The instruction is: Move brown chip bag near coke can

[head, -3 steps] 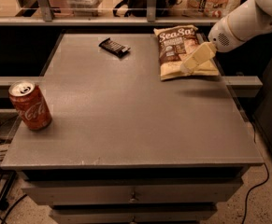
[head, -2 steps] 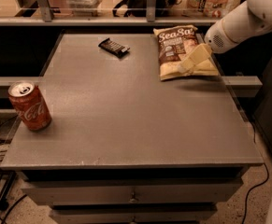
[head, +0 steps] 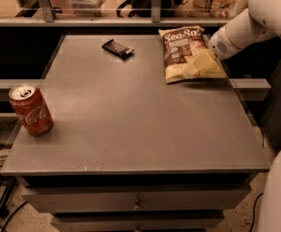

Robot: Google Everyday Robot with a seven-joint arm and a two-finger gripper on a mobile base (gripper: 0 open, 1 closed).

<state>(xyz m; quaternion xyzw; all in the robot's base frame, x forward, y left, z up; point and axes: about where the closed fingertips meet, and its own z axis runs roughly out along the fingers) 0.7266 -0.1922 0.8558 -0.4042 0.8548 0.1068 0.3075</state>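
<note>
The brown chip bag (head: 181, 50), pale yellow and dark brown with "Sea Salt" lettering, lies at the far right of the grey table (head: 140, 124). My gripper (head: 201, 64) comes in from the upper right on the white arm and rests on the bag's lower right part. The red coke can (head: 31, 111) stands upright at the table's near left edge, far from the bag.
A small dark candy bar wrapper (head: 118, 49) lies at the far middle of the table. A rail and shelf with boxes run behind the table. Another white part of the robot (head: 280, 192) shows at the lower right. Drawers sit under the tabletop.
The arm has shifted slightly and a white robot part has come into view at the lower right. The gripper stays at the bag. The bag and can have not visibly moved.
</note>
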